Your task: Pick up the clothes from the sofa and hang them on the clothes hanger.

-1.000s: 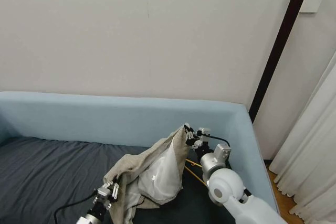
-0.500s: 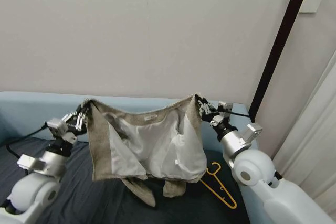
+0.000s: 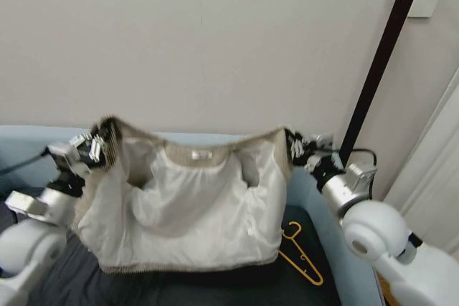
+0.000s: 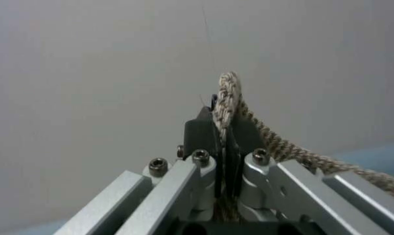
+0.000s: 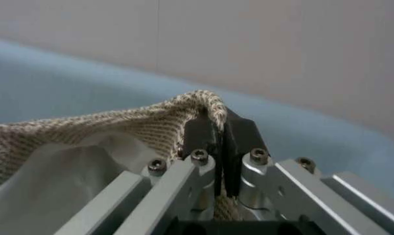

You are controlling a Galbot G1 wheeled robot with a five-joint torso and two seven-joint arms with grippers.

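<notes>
- While both arms hold it up in front of the wall, the jacket [image 3: 188, 209] hangs spread wide and clear of the sofa [image 3: 310, 202], its pale lining turned toward the robot's head and its hem just above the dark seat.
- It is held by its two top corners, likely so that the shoulders and neck open up and a hanger could be slipped in.
- At the robot's left, the left gripper [image 3: 105, 144] is pinched tight on one woven corner; the left wrist view shows the tweed edge squeezed between the dark pads with no gap.
- At the robot's right, the right gripper [image 3: 292, 145] is likewise clamped on the other corner, with the cloth folding over its pads in the right wrist view.
- Both grippers sit at about the same height and well apart, which keeps the top edge taut with only a slight sag in the middle.
- A yellow hanger [image 3: 295, 243] lies on the seat just beside the jacket's lower right corner, untouched, so the hanging step is not yet done.
- A dark pole [image 3: 378, 69] rises behind the right arm, beside a white curtain [image 3: 430, 177].
</notes>
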